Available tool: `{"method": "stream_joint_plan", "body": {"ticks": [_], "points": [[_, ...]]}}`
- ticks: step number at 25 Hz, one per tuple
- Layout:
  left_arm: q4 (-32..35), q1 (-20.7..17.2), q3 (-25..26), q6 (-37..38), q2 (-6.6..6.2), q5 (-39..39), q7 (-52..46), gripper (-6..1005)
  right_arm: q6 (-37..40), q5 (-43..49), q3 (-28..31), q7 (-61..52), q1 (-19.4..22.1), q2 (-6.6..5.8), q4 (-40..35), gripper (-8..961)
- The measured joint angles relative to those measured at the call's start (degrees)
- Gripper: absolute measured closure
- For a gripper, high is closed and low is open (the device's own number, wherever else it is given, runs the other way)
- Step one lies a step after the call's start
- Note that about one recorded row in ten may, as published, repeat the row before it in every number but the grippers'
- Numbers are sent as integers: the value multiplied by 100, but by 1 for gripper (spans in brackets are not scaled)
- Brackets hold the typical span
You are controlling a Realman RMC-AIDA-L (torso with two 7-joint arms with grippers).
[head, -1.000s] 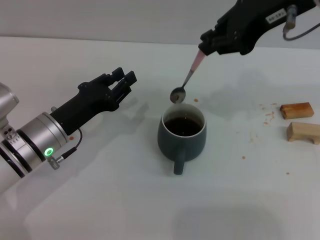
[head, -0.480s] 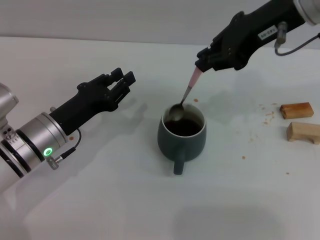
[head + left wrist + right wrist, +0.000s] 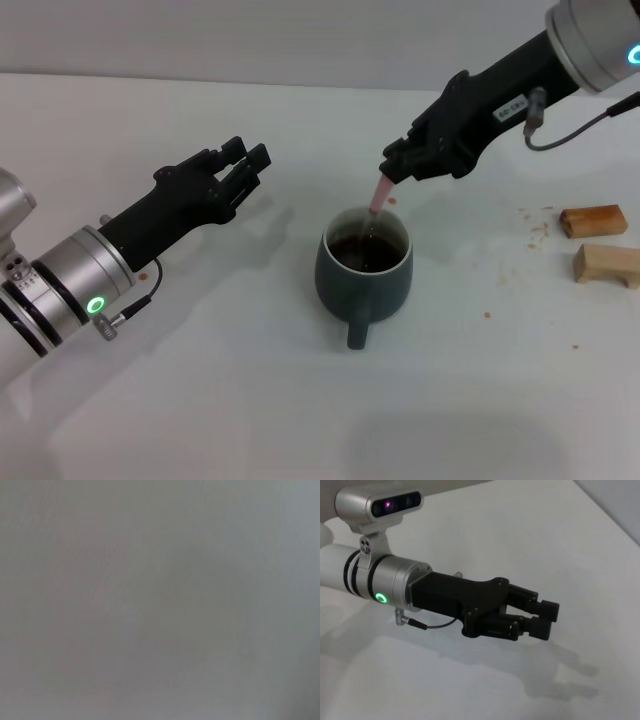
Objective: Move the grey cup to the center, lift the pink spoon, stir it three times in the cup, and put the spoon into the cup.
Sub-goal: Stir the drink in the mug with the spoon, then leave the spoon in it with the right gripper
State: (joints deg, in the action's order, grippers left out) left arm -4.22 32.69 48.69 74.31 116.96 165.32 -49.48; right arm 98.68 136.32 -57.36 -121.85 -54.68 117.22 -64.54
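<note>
1. The grey cup (image 3: 366, 266) is being shown upright near the middle of the white table (image 3: 200, 400), its handle pointing toward the robot and dark liquid lying inside its white interior.
2. Bare tabletop is being left all around the cup: a wide strip on the near side, open surface toward the left, and room on the right as far as two wooden blocks (image 3: 598, 243), which are lying well apart from the cup near the table's right edge.
3. Small reddish specks (image 3: 528, 232) are being seen scattered on the table between the cup and the blocks.
4. The far edge of the table is being met by a pale wall beyond the right arm.
5. The pink spoon (image 3: 381, 191) is being pinched at the top of its pink handle by the right gripper (image 3: 396, 170); the spoon is being held steeply, tilted, with its lower end dipped inside the cup at the far rim, so its bowl is hidden.
6. The right arm is being stretched in from the upper right, slanting down and leftward, the gripper hanging just above the cup's far rim.
7. The left gripper (image 3: 246, 168) is being held above the table to the left of the cup, well apart from it, its fingers slightly parted and nothing between them; in the right wrist view this gripper (image 3: 535, 617) is being seen from the side, hovering over its own shadow.
8. In the left wrist view only a blank grey field is being shown.
</note>
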Motion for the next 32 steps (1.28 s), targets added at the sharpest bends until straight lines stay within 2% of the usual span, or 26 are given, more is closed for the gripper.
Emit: {"method": "stream_joint_plan", "body": {"ticks": [7, 13, 17, 20, 32], "points": [[22, -24, -31, 0, -2, 0, -30, 639, 76, 186, -301, -9, 40, 16, 151, 861], [21, -40, -37, -3, -8, 0, -33, 640, 180, 463, -275, -30, 154, 20, 117, 861], [-4, -33, -44, -15, -6, 9, -25, 641, 23, 570, -213, -32, 165, -22, 126, 861], [-6, -2, -45, -23, 9, 11, -14, 641, -175, 574, -213, -31, 106, -29, 135, 861], [-18, -11, -54, -38, 22, 10, -17, 643, -674, 526, -440, 97, -432, 136, 495, 864]]}}
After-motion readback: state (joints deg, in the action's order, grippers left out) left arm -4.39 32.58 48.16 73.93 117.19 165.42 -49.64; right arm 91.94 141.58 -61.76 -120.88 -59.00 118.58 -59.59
